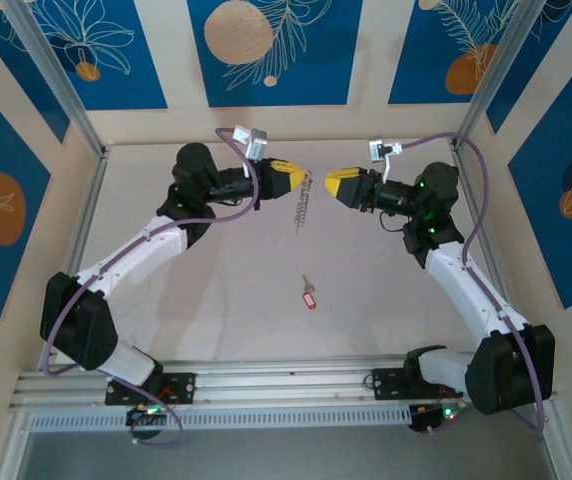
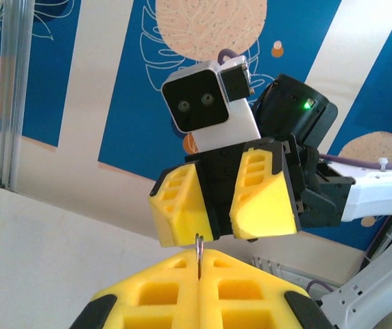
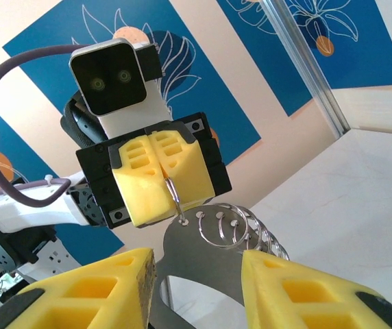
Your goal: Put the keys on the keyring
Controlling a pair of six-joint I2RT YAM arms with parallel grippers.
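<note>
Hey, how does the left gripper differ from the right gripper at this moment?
On the left gripper the fingers are shut, pinching the keyring; on the right gripper they stand apart, gripping nothing. The keyring dangles from the left gripper, while the right gripper just faces it. Both have yellow fingers and are raised above the table.

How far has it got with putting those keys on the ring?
Done: the left pincer holds the keyring in the air, shut on it. In hand: the right pincer faces it, open and empty. Left: the red-tagged key lies on the table, not yet on the ring.
</note>
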